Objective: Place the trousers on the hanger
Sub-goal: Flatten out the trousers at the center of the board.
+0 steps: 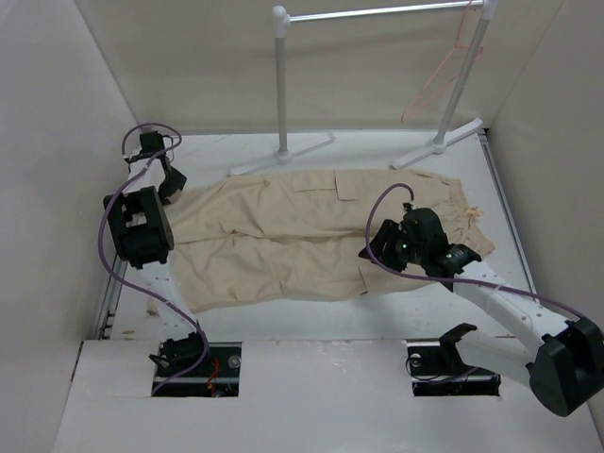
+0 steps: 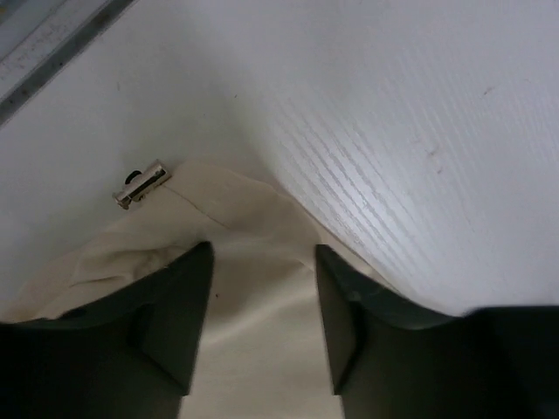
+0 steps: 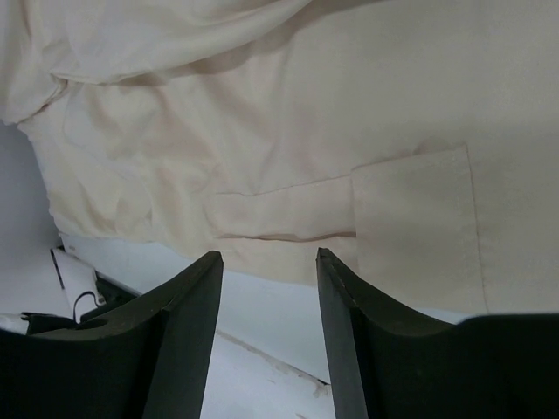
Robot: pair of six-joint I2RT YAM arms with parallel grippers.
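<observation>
Left wrist view: the two dark fingers (image 2: 170, 323) of the left gripper (image 2: 262, 327) stand roughly half apart at the bottom of the frame and pinch nothing. In the gap and beyond it lie the light beige cloth cargo trousers (image 2: 253, 227). A hem corner carries a small metal cord toggle (image 2: 141, 185) at centre left.

In the right wrist view the right gripper (image 3: 266, 336) is parted about as far and is just as empty. It hovers over the garment's near edge, with a patch thigh pocket (image 3: 415, 227) right of centre.

From the top external view the trousers are spread flat across the middle of the white table (image 1: 283, 321), with the legs to the left and the waist to the right. The thin pink wire hanger (image 1: 439, 75) hangs on the white tubular rack with a metal rail (image 1: 280, 85) at upper right, well apart from the cloth and from both grippers.

The step in hand looks like taking a first hold. To do it well, each gripper should come down over an edge rather than the flat middle. It should catch both layers in one bite, so the cloth lifts evenly and does not slide out.

The left arm is folded, with its elbow high at the left of the frame and its wrist at upper left. Its fingers tip down over the leg ends. The right arm reaches diagonally from lower right, and its wrist bends down toward the thigh area.
</observation>
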